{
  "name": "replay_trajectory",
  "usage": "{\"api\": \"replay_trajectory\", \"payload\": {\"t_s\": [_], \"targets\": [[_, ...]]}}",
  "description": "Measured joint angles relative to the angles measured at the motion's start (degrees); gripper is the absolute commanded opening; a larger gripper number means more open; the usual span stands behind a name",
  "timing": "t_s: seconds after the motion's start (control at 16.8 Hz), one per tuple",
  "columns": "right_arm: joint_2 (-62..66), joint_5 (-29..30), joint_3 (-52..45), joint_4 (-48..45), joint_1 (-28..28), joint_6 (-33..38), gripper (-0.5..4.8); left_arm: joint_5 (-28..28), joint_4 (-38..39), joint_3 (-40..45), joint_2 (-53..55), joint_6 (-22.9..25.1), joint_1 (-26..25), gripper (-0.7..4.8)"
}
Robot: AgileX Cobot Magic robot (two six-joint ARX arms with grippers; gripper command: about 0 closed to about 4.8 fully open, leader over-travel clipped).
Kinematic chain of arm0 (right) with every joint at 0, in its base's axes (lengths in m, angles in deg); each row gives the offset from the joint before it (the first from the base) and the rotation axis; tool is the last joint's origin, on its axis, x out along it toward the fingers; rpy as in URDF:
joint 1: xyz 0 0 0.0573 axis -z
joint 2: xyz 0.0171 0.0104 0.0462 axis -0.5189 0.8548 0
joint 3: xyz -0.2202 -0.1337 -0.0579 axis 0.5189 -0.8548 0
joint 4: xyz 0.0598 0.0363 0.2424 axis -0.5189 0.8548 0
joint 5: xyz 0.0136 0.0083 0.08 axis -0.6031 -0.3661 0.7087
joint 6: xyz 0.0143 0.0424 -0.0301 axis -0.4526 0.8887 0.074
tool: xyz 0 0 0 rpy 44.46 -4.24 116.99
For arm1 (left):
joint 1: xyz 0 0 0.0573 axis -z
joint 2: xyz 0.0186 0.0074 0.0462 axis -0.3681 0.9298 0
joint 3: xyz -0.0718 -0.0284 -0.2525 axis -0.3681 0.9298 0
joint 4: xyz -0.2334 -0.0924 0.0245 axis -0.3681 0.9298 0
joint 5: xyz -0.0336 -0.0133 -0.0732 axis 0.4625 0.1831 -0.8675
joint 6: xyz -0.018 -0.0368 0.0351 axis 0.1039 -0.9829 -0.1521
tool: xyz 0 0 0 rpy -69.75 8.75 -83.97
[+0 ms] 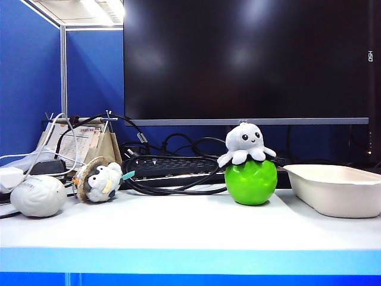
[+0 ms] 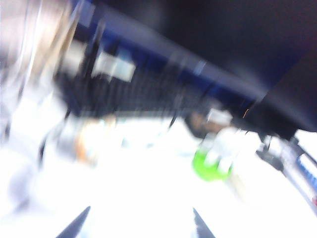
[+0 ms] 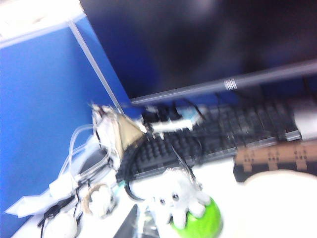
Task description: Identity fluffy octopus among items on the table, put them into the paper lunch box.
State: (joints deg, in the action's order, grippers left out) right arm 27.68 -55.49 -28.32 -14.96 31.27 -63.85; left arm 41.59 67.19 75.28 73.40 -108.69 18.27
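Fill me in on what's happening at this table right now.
Nothing is held yet. The fluffy octopus sits on top of a green apple, with the paper lunch box empty beside it on the table. A plush bird and a brain-shaped ball lie off to the left. The left hand is open above the table; the right hand is shut, well away from the octopus.

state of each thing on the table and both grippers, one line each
fluffy octopus: upright, perched on the green apple, not yet in the box
green apple: resting on the table
paper lunch box: open, nothing visible inside
plush bird: lying tilted on the table
brain-shaped ball: resting on the table
left gripper: open, holding nothing
right gripper: shut, fingertips hard to see
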Motion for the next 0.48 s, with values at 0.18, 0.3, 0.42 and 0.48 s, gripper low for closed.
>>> {"api": "replay_trajectory", "payload": {"t_s": [0.18,0.3,0.42,0.48], "targets": [[6.23,0.02,3.98,3.82,0.0,-0.15,-0.06,-1.36,3.26,0.0,0.02,-1.14,0.0,2.47],[10.73,0.02,9.03,7.76,0.0,-1.62,-0.05,-3.48,2.34,-0.24,0.02,-3.23,0.02,2.48],[16.7,0.02,13.9,15.58,0.0,-5.7,-0.06,-4.85,2.47,-0.48,0.02,-3.41,0.02,2.52],[19.23,0.0,15.63,18.49,0.0,-6.73,-0.05,-5.05,2.34,-0.94,0.02,-3.39,0.02,2.55]]}}
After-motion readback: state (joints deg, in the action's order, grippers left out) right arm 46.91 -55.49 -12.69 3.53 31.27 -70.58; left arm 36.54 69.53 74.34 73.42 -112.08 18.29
